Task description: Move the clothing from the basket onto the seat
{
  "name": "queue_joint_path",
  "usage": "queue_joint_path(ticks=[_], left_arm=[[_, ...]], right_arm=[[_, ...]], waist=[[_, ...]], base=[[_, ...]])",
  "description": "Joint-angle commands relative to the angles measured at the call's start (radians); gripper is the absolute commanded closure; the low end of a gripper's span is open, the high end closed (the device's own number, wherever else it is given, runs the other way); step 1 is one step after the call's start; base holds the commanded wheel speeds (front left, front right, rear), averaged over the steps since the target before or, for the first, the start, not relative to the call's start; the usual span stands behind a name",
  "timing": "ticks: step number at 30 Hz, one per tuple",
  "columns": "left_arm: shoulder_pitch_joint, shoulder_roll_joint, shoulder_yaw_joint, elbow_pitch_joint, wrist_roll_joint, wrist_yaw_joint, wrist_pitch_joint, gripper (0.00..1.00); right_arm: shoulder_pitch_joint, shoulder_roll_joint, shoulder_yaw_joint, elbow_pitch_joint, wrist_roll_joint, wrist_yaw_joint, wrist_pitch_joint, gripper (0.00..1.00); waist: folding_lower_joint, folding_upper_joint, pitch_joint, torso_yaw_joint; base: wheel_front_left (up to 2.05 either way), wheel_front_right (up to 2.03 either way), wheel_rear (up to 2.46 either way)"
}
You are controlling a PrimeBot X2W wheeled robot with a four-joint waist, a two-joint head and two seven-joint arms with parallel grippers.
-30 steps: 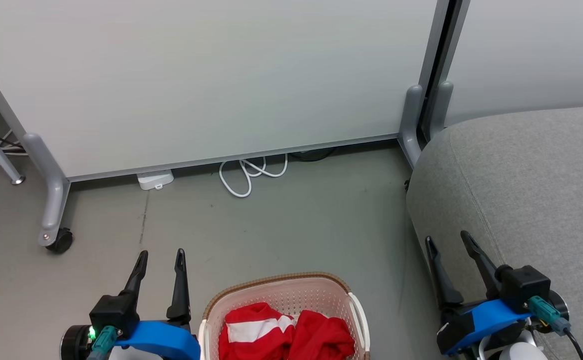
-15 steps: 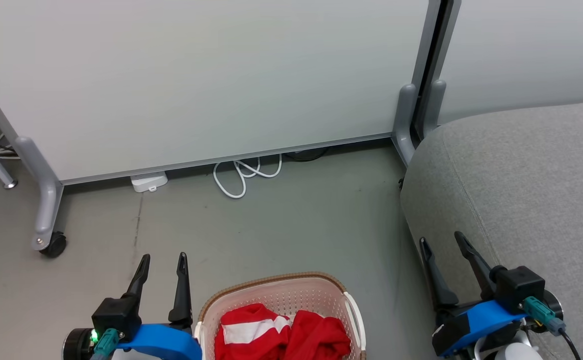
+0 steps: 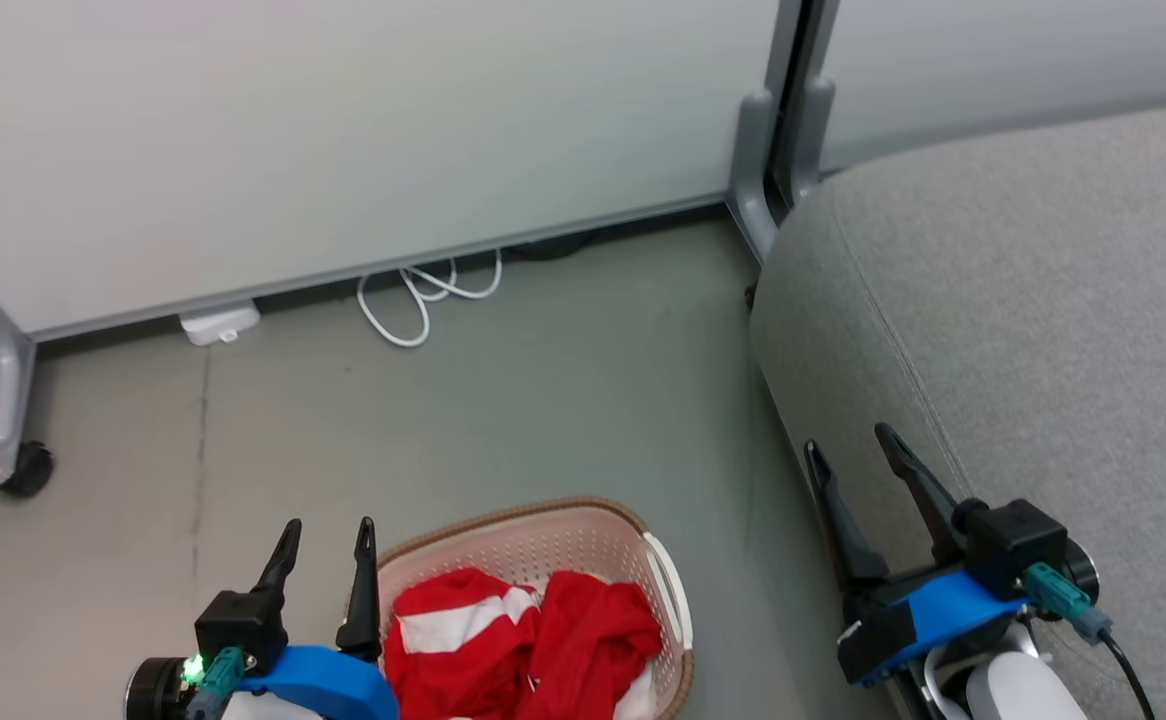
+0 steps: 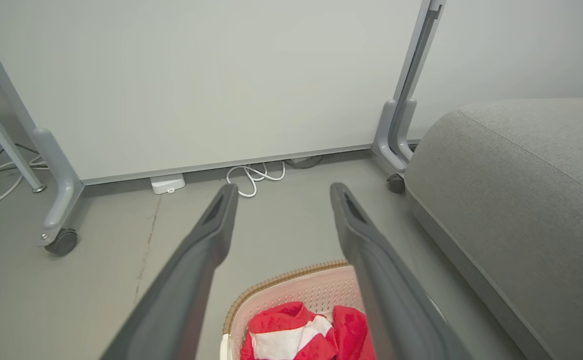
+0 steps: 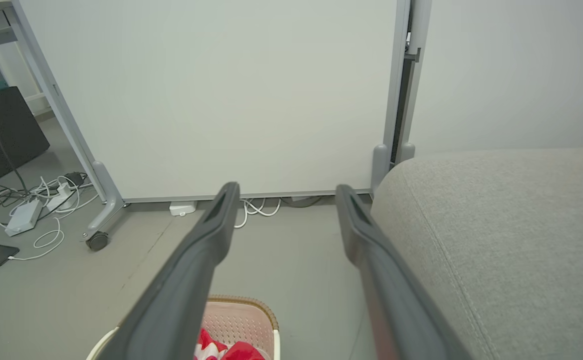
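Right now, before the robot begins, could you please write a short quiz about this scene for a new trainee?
1. True or false: all the clothing lies in the basket, none on the seat.
2. Seen from the robot, the seat is on which side of the basket? A: its left. B: its right. C: directly under it.
3. Fill in the missing word: the left gripper and the right gripper are both ____ and hold nothing.

Key: 1 true; 2 B; 3 open.
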Motion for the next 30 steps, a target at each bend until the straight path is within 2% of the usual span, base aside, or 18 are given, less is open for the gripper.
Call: queue_joint_path(ticks=[1,12,23,30], left_arm=[[-0.032,0.008,-0.001,0.026,0.005,0.001,-0.003,0.00],[-0.165,0.049,-0.011,0.180,0.027,-0.007,-0.003,0.00],[-0.324,0.144,-0.007,0.318,0.031,-0.014,0.022,0.00],[-0.407,0.198,-0.034,0.380,0.048,-0.023,0.064,0.00]], right_arm=[[-0.027,-0.004,0.009,-0.013,0.000,0.000,-0.002,0.00],[-0.119,-0.003,0.067,-0.044,0.018,0.000,-0.021,0.00],[-0.232,-0.003,0.149,-0.056,0.090,0.000,-0.062,0.00],[-0.280,-0.002,0.188,-0.049,0.131,0.000,-0.071,0.00]], waist=[[0.0000,0.0000,0.064,-0.045],[0.0000,0.0000,0.265,-0.143],[0.0000,0.0000,0.507,-0.259],[0.0000,0.0000,0.609,-0.299]], base=[[0.00,0.00,0.00],[0.00,0.00,0.00],[0.00,0.00,0.00],[0.00,0.00,0.00]])
